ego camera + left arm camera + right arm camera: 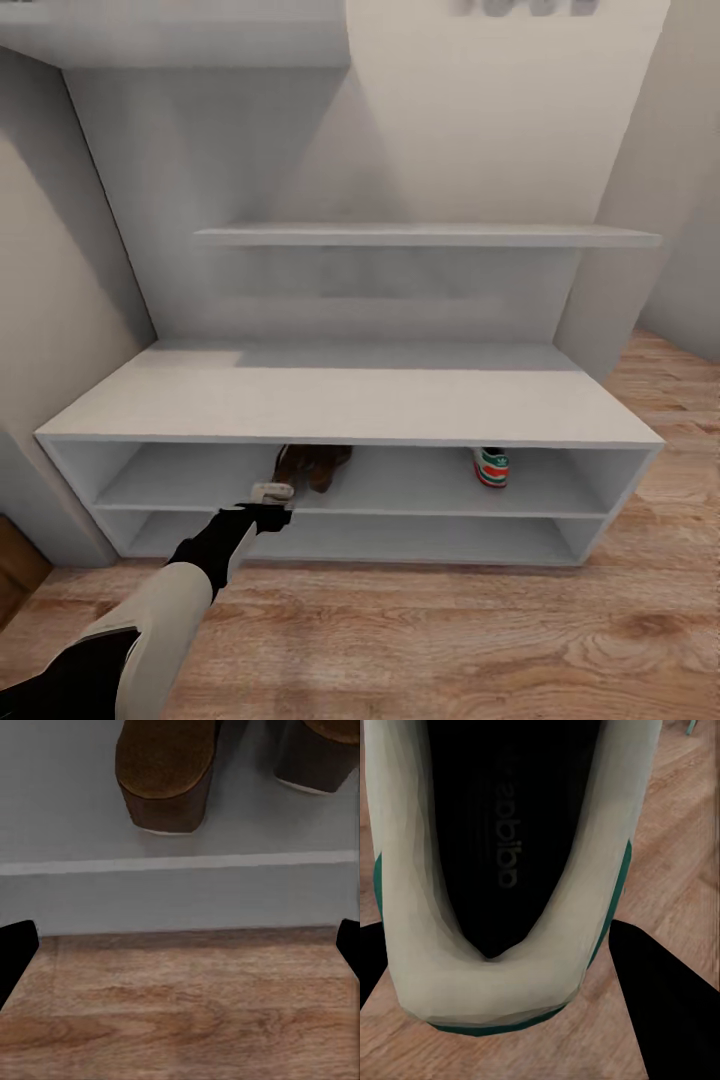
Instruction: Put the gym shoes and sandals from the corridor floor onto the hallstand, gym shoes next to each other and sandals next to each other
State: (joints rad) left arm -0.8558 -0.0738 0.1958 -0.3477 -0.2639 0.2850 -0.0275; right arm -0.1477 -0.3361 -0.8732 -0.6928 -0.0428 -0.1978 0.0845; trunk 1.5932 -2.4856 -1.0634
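Two dark-brown sandals (314, 465) lie side by side on the upper open shelf of the pale-grey hallstand (350, 405). One gym shoe (490, 467) stands further right on the same shelf, heel outward. My left gripper (273, 491) hovers at the shelf's front edge just before the sandals, open and empty. In the left wrist view the sandals (166, 772) rest beyond the wide-apart fingers (16, 945). In the right wrist view my right gripper (499, 945) is shut on the heel of the other gym shoe (502, 967), above the corridor floor (682, 832).
Below the sandals runs the hallstand's lower compartment (350, 538). A long upper shelf (430, 236) crosses the back panel. Walls close in at left and right. Wood plank floor (450, 640) spreads in front of the rack.
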